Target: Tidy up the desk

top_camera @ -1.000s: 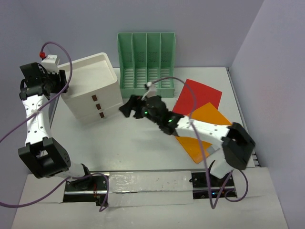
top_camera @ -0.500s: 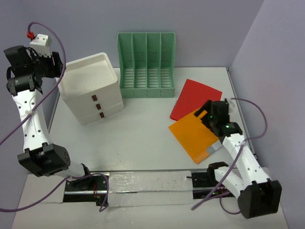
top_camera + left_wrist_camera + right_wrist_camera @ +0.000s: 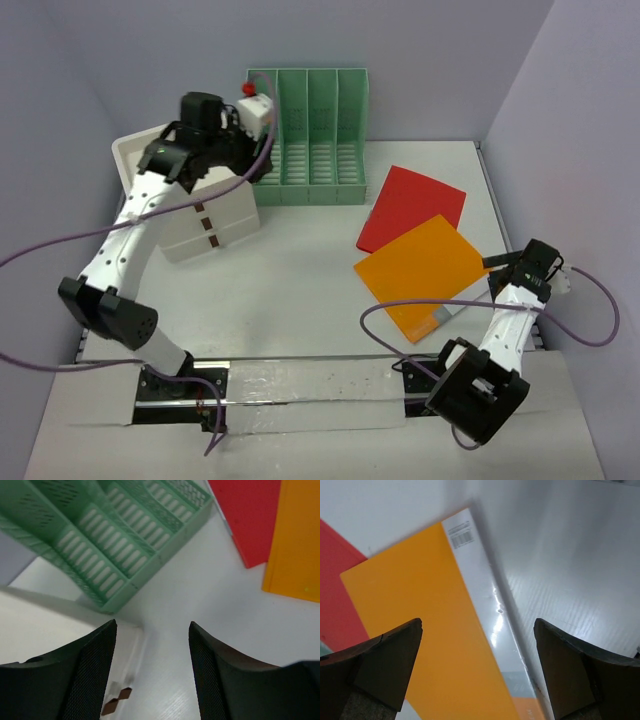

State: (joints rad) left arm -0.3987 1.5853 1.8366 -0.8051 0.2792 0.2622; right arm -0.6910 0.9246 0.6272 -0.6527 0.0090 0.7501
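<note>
The white desk point(image 3: 300, 290) holds an orange folder point(image 3: 420, 270) lying partly on a red folder point(image 3: 415, 200) at the right. My left gripper point(image 3: 248, 160) is open and empty, in the air over the gap between the white drawer box point(image 3: 195, 225) and the green file holder point(image 3: 308, 140). In the left wrist view its jaws point(image 3: 152, 625) frame bare desk point(image 3: 200, 595), with the holder point(image 3: 115, 545) beyond. My right gripper point(image 3: 500, 268) is open and empty at the orange folder's right edge. In the right wrist view point(image 3: 478, 622) it hangs over the folder point(image 3: 420, 630).
The drawer box stands at the back left and shows in the left wrist view point(image 3: 50, 625). The file holder stands against the back wall. A wall runs close along the desk's right edge point(image 3: 500, 200). The red folder shows in the wrist views point(image 3: 250, 515) point(image 3: 340, 580).
My left arm swung from the far left across the drawer box toward the file holder. My right arm pulled back from the desk's middle to the orange folder's right edge.
</note>
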